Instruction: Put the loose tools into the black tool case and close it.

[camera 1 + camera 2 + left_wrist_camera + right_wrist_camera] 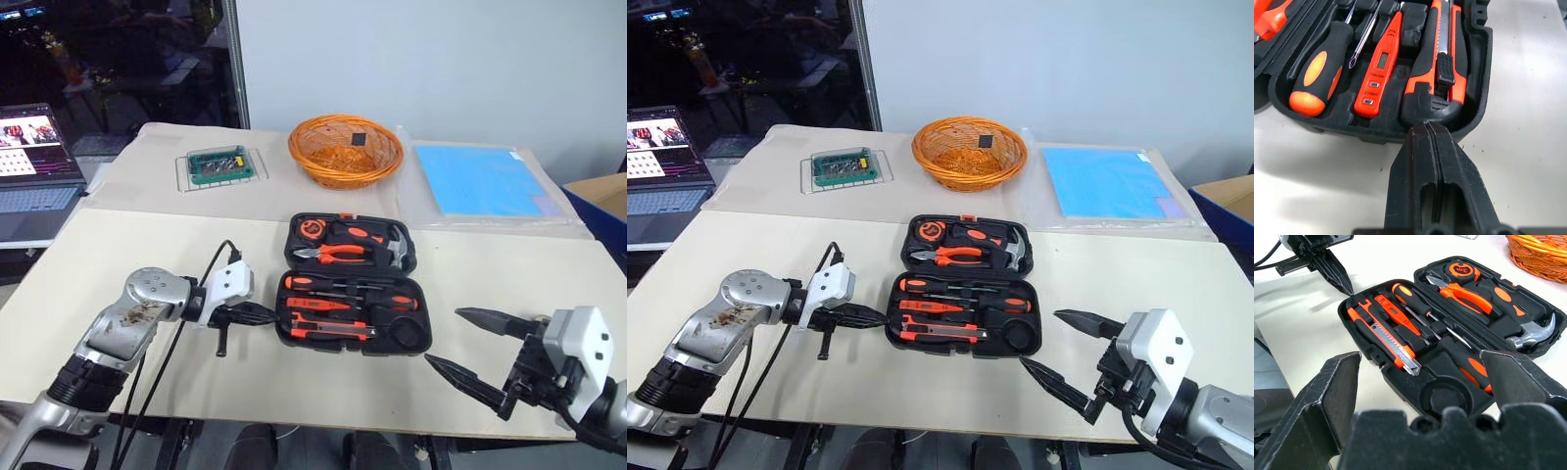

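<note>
The black tool case (423, 262) lies open in the middle of the table, its two halves side by side. In the near half lie two black-and-orange screwdrivers (338, 286), a small red screwdriver (1378, 68) and the orange-black utility knife (1459, 83). Pliers, a hammer and a tape measure fill the far half. My left gripper (266, 314) is shut with nothing in it. Its tip (1427, 128) sits at the case's left end wall, right by the knife's end. My right gripper (443, 337) stands wide open to the right of the case, a little apart from it, and holds nothing.
An orange wicker basket (345, 149) stands behind the case. A green circuit board on a wire rack (220, 164) is at the far left and a blue sheet (480, 181) at the far right. A laptop (34, 162) sits off the left edge. A cardboard box (602, 196) stands right.
</note>
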